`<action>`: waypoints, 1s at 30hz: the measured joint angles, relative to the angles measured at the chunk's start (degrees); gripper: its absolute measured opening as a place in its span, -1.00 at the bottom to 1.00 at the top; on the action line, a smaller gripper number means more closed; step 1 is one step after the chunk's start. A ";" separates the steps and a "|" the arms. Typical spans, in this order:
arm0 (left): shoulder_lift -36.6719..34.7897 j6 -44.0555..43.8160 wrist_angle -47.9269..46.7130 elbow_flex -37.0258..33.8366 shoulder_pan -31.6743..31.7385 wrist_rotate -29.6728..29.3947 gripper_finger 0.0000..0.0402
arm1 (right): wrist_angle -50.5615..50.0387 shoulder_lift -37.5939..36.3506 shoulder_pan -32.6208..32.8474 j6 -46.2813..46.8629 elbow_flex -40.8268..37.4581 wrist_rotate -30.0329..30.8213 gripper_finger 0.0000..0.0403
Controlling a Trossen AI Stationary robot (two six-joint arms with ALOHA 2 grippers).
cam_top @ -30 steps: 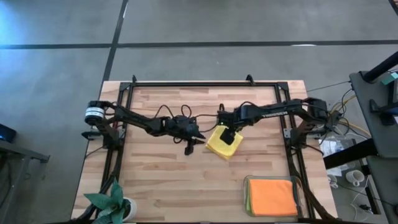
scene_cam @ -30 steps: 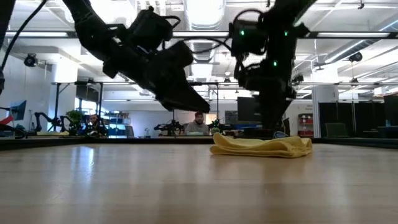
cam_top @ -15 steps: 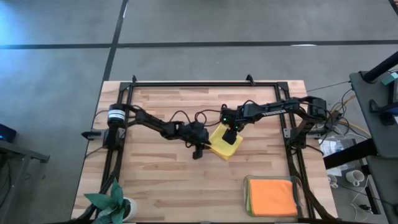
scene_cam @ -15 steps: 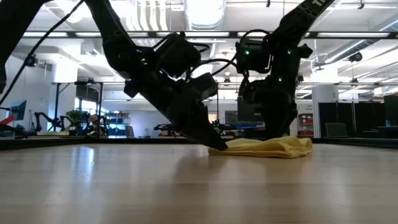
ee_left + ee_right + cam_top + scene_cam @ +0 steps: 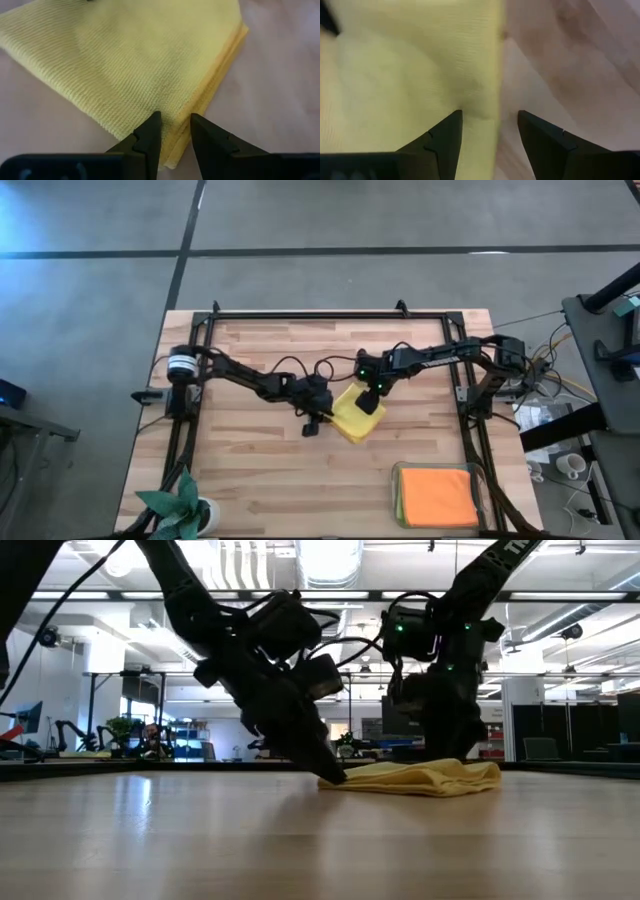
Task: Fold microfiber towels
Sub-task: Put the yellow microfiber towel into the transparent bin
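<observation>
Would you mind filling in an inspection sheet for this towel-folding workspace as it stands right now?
Surface: wooden table inside a black frame, mostly bare.
Job's things: folded yellow towel lying mid-table; orange towel on top of a stack in the clear tray at the near right corner.
Clutter: small green plant at the near left corner.
Grippers: left gripper low at the yellow towel's folded edge, fingers narrowly apart; right gripper over the towel's opposite edge, fingers spread.
Cables: black cables looping along both arms; a loose bundle right of the table.
Surroundings: grey floor; open lab hall with people seated far behind.
</observation>
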 joint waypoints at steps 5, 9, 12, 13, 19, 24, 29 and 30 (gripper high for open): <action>-0.82 3.19 -2.30 -0.13 -0.07 0.56 -0.55 | -1.56 -0.02 -1.01 4.63 0.01 -0.17 -0.06; -1.65 4.20 -2.87 -0.17 -0.07 0.54 -0.55 | 1.05 0.01 -0.33 2.07 -0.12 -1.19 -0.06; -1.70 4.27 -3.07 -0.22 -0.07 0.54 -0.55 | 3.96 0.04 0.01 1.98 -0.07 -1.78 -0.06; -1.70 4.33 -3.13 -0.22 -0.07 0.50 -0.55 | 4.28 0.09 0.01 2.28 -0.10 -1.90 -0.06; -1.65 4.37 -3.72 -0.24 -0.08 0.49 -0.55 | 4.28 2.37 -0.04 5.69 -0.16 -5.05 -0.10; -1.65 4.33 -3.75 -0.26 -0.09 0.40 -0.55 | 4.19 3.61 0.19 5.81 -0.07 -5.11 -0.11; -1.65 4.35 -4.07 -0.28 -0.11 0.36 -0.55 | 4.29 2.71 0.63 6.40 0.04 -4.81 -0.24; -1.65 4.35 -4.07 -0.28 -0.11 0.32 -0.55 | 4.22 2.45 0.83 6.38 0.12 -4.66 -0.29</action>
